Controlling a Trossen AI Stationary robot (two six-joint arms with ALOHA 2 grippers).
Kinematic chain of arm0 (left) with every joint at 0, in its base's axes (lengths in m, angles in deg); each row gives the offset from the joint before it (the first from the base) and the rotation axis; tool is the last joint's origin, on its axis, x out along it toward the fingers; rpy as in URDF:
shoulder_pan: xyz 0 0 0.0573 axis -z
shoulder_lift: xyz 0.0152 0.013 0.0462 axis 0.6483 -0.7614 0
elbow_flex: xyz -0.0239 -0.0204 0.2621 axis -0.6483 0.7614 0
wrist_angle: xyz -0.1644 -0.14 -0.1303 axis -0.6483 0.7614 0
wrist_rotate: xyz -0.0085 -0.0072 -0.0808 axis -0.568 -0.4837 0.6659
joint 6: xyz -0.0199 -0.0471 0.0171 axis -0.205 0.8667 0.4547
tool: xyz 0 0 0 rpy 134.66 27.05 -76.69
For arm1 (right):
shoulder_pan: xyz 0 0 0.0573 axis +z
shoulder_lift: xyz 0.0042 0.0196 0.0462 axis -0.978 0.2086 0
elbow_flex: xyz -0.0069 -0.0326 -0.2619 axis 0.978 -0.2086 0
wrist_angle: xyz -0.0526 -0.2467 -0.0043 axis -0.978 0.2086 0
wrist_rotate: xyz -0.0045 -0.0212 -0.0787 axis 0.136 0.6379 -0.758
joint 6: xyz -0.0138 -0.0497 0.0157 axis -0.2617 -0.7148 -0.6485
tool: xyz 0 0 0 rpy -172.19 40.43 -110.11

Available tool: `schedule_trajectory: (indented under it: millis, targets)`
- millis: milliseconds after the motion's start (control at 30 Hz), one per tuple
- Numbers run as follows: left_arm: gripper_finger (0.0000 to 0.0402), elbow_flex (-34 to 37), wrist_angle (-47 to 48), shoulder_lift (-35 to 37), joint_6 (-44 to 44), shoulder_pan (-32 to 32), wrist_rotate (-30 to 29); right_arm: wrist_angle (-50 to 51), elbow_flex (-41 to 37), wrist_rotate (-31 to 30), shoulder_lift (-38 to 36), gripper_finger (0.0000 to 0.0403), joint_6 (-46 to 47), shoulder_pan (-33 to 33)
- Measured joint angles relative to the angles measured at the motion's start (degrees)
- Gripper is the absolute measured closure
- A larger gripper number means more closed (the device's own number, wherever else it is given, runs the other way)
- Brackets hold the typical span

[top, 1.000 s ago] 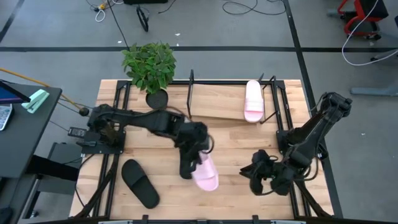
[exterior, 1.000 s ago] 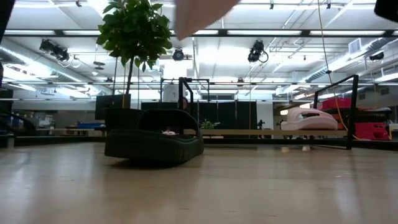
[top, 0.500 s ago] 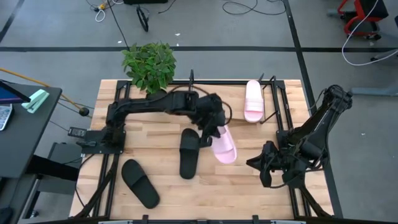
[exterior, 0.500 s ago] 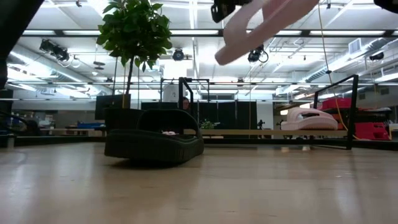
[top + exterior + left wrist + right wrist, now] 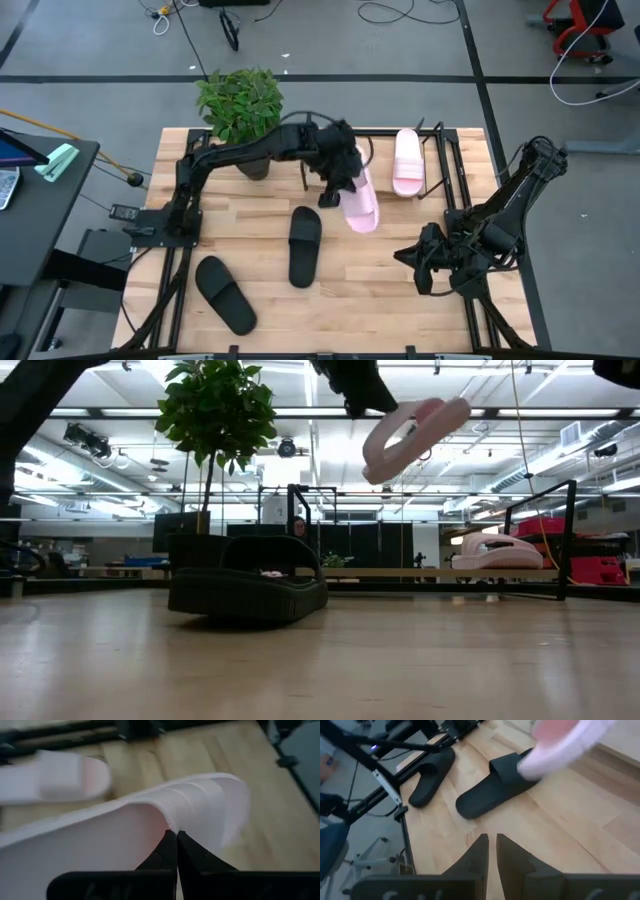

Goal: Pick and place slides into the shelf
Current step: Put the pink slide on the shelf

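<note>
My left gripper [image 5: 345,186] is shut on a light pink slide [image 5: 361,207] and holds it in the air by the shelf's near edge; the low view shows this slide [image 5: 412,432] high above the table. The second pink slide [image 5: 407,162] lies sole-down on the shelf's wooden base [image 5: 330,178], toward its right end frame [image 5: 440,158]. Two black slides rest on the table: one in the middle [image 5: 305,246], one near the left front corner [image 5: 225,294]. My right gripper [image 5: 405,262] hovers at the table's right side, open by a narrow gap [image 5: 491,849]. My left gripper pinches the pink slide by the edge of its wide strap [image 5: 169,822] between its two fingers [image 5: 186,851]. The fingers come from above, slanting down. The slide is lifted clear and hangs tilted below them, one end higher than the other [image 5: 445,410].
A potted plant [image 5: 240,105] stands at the table's far left, beside the shelf's left end frame [image 5: 307,150]. Black arm mounts line both side edges of the table. Bare wood lies between the middle black slide and my right gripper.
My left gripper has carried the pink slide from over the table's middle near the black slide toward the far edge, to the shelf, turning it on the way. My right arm has risen a little and shifted toward the far edge.
</note>
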Motion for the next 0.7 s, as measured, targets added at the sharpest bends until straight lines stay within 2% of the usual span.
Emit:
schedule_trajectory:
  millis: [333,700]
  targets:
    - [0.04,-0.02,-9.31,-0.44,-10.41,-4.2,1.72,-0.18,0.0,-0.03,0.02,0.0361,3.12,-6.18]
    - [0.04,0.09,-9.11,-3.97,-21.83,-6.1,3.92,-3.2,0.0,-0.08,0.04,0.036,3.44,-11.45]
